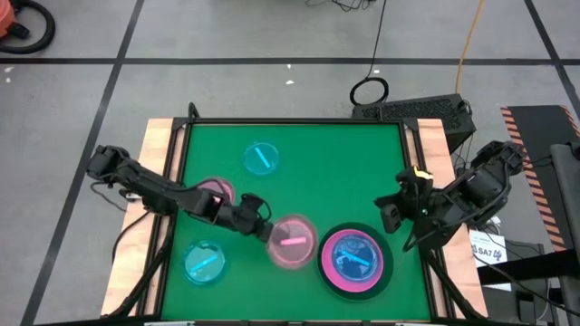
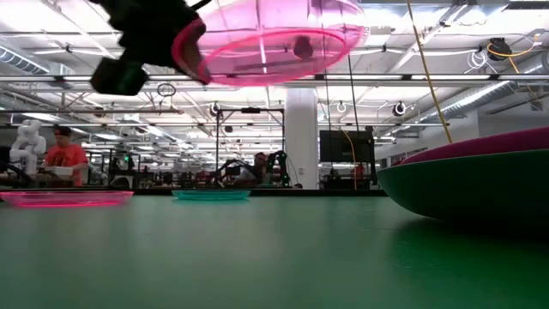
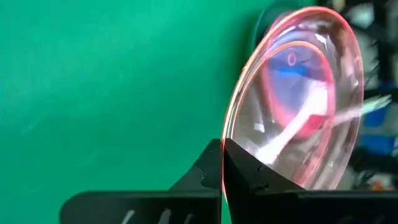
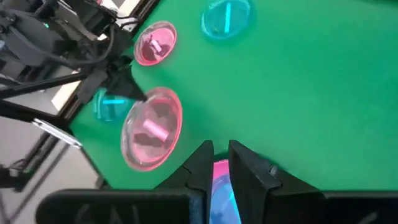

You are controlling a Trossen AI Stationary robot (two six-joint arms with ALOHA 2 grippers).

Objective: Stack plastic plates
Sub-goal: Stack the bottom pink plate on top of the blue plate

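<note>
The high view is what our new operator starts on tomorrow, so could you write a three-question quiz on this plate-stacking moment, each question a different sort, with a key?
1. True or false: the left gripper holds a translucent pink plate clear of the green table.
2. How many cyan plates lie alone on the table? A) one B) two C) three
3. Fill in: the stack near the right gripper has a cyan plate on a ____ plate, on a large dark one.

Key: 1 true, the low view shows it in the air. 2 B, the far cyan plate and the near cyan plate. 3 pink.
</note>
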